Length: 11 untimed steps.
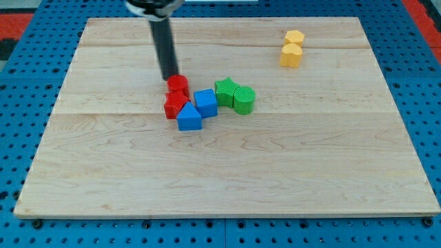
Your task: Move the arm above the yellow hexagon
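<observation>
The yellow hexagon (pixel 295 37) lies near the view's top right of the wooden board (pixel 227 179), touching a second yellow block (pixel 291 56) just below it. My tip (pixel 169 77) is far to the left of them, at the upper edge of a red cylinder (pixel 178 85). Below that cylinder sits a red star-like block (pixel 175 105). To its right are a blue cube (pixel 205 102) and a blue triangular block (pixel 189 118). Further right are a green star (pixel 225 91) and a green cylinder (pixel 244 100).
The board rests on a blue perforated table (pixel 420 76). A red area (pixel 21 17) shows at the view's top left corner. The rod's dark mount (pixel 153 7) hangs over the board's top edge.
</observation>
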Motion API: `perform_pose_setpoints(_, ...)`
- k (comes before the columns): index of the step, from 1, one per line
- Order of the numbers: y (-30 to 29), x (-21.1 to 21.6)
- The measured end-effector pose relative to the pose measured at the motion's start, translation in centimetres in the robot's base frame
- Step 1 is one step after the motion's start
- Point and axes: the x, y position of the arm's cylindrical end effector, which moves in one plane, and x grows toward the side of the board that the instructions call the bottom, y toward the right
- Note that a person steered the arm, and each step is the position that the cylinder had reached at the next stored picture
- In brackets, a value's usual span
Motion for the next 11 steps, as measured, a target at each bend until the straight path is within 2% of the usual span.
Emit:
perform_pose_setpoints(1, 1.9, 0.4)
perform_pose_setpoints(2, 4.6, -5.2)
perform_pose_setpoints(3, 10.5, -9.1)
perform_pose_setpoints(4, 13.1, -12.6)
perform_pose_setpoints(9, 13.7, -16.5)
perform_pose_setpoints(10, 18.9, -16.8)
perform_pose_setpoints(11, 20.7, -17.0)
